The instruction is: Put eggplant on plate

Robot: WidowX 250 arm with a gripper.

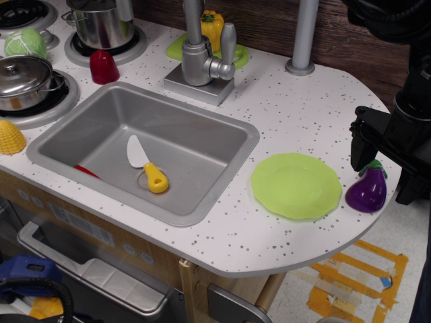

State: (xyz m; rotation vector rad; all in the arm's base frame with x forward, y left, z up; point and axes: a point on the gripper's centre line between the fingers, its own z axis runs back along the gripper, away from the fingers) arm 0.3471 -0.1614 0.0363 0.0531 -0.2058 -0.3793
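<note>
The purple eggplant (pixel 367 190) with its green cap lies on the speckled counter near the right edge. The lime-green plate (pixel 296 185) lies flat just to its left, with nothing on it. My black gripper (pixel 386 165) hangs just above and behind the eggplant. It is open, with one finger (pixel 362 142) to the eggplant's upper left and the other at its right. It holds nothing.
A steel sink (pixel 145 151) holds a yellow-handled knife (pixel 149 168). A faucet (pixel 202 57) stands behind it, beside a small green plate with a yellow pepper (pixel 212 27). A grey pole (pixel 303 37) stands at the back. Pots, a cabbage and a red cup (pixel 104 66) are at left. The counter's edge runs close to the eggplant.
</note>
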